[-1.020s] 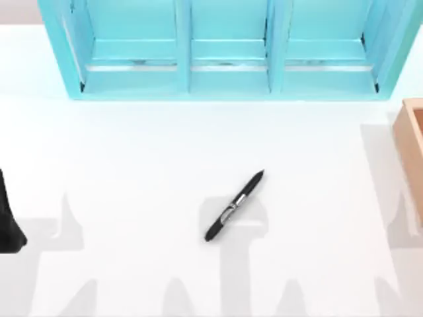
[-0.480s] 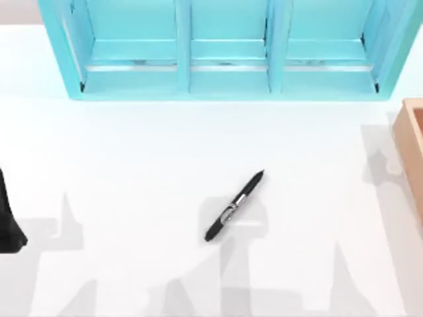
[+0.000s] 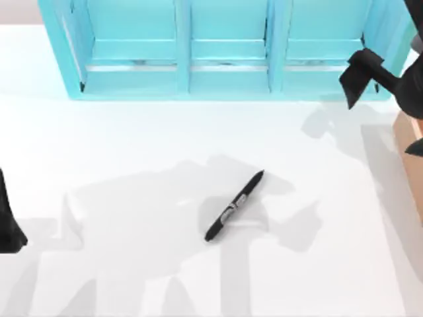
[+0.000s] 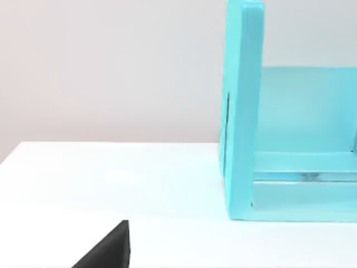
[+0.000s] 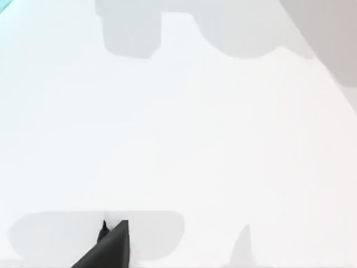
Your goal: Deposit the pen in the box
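The slim black pen (image 3: 234, 206) with its silver clip lies slanted on the white table, a little right of the middle, its pointed tip toward the far right. The tan wooden box (image 3: 404, 148) is cut off by the top view's right edge. My right gripper (image 3: 362, 72) hangs high at the far right, in front of the teal unit and above the box's far end, well away from the pen. My left arm (image 3: 8, 221) rests at the left edge.
A big teal-blue unit (image 3: 225, 79) with three compartments spans the back of the table; its side wall (image 4: 242, 111) appears in the left wrist view. Arm shadows fall across the white tabletop (image 3: 132, 152) around the pen.
My right arm has come into the top view at the far right, near the teal unit and the box. Its shadows have shifted across the table. The pen and left arm have not moved.
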`<state>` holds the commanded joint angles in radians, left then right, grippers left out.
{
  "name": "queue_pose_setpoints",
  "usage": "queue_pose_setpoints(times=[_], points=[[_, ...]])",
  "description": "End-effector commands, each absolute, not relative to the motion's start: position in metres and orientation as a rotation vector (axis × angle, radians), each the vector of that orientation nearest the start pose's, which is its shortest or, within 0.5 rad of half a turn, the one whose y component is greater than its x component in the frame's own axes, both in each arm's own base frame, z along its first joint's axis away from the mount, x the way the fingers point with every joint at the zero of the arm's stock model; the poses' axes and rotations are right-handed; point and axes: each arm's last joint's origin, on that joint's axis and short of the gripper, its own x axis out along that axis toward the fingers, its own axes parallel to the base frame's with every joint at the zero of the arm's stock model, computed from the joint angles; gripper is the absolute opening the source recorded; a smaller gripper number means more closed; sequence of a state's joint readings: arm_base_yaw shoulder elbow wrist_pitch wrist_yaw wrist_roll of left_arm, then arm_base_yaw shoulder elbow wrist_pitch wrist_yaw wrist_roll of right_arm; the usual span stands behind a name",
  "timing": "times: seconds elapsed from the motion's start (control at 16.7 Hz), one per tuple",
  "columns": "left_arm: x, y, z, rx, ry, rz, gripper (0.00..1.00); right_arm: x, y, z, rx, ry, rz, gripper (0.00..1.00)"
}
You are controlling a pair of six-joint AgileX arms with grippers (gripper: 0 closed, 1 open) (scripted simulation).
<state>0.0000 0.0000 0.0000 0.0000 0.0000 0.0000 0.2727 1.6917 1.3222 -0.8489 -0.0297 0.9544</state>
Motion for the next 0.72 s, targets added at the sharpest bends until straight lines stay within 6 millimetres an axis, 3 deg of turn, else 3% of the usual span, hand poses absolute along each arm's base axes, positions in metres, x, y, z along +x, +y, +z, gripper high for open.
queue_pose_setpoints(times=[0.12,0.3,0.54,0.72], points=[[0.106,-0.001,0.16,0.0,0.0,0.0,1.0,0.347,0.129,0.221,0.664,1.332,-0.394,1.0],[0.106,-0.001,0.16,0.0,0.0,0.0,1.0,0.359,0.181,0.205,0.63,1.426,-0.46,1.0],[0.106,-0.001,0.16,0.0,0.0,0.0,1.0,0.356,0.246,0.189,0.567,1.49,-0.496,1.0],[0.106,-0.001,0.16,0.0,0.0,0.0,1.0,0.347,0.277,0.184,0.534,1.504,-0.492,1.0]])
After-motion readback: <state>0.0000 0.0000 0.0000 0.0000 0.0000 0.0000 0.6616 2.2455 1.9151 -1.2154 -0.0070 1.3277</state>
